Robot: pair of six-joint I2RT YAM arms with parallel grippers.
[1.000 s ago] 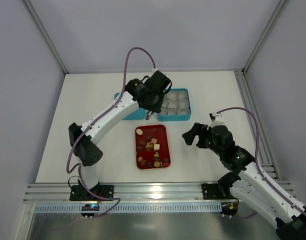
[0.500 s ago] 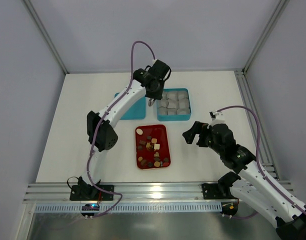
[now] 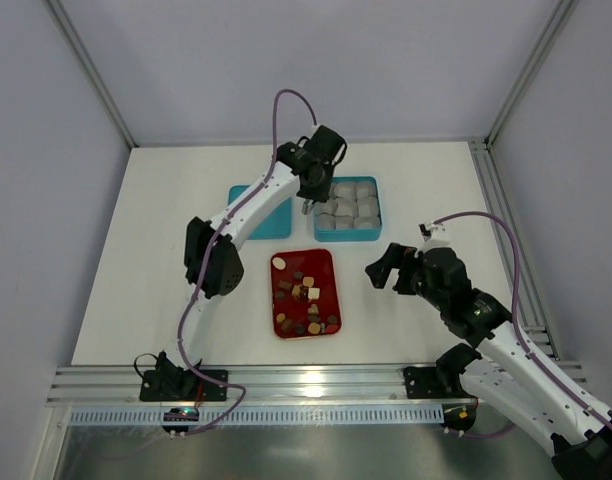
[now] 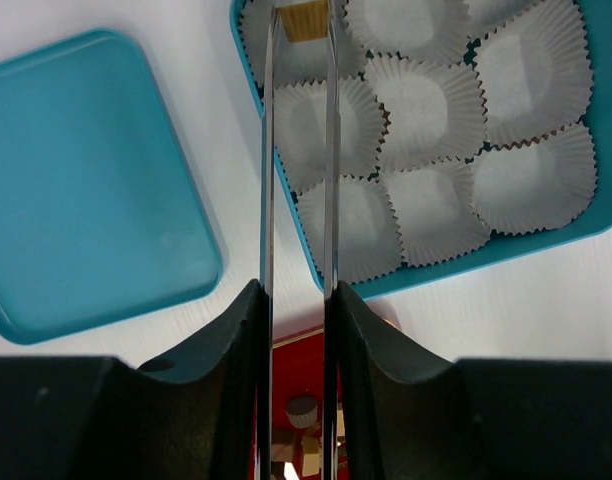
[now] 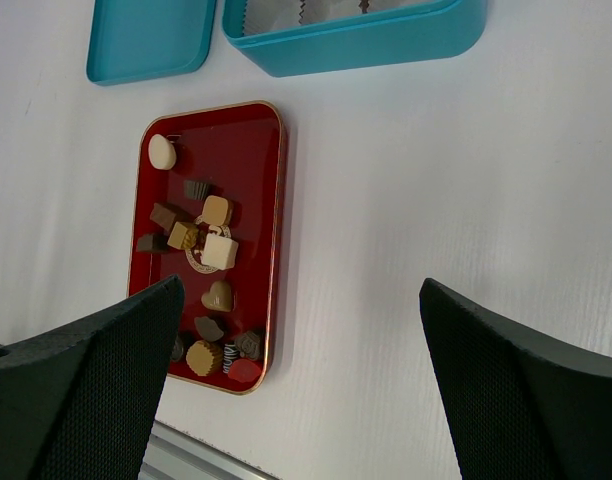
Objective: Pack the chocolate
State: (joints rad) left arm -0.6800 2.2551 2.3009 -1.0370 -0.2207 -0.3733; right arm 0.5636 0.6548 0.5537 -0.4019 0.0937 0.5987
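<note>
Chocolate piece (image 4: 304, 22), tan, clamped between left hand's (image 4: 301, 16) fingertips, over teal box's (image 4: 546, 226) corner paper cup (image 4: 298, 62).

I read this as a lab robot cell: white tabletop (image 3: 426, 190) under the left gripper (image 3: 306, 207), bare grey panels (image 3: 286, 70) beyond it, aluminium extrusion posts (image 3: 91, 75) flanking, slotted aluminium rail (image 3: 316, 385) well in front of it.

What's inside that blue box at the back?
The blue box holds white paper cups; those fully in view look empty. A tan chocolate sits between the left gripper's fingertips over the corner cup, covering that cup's bottom.
</note>
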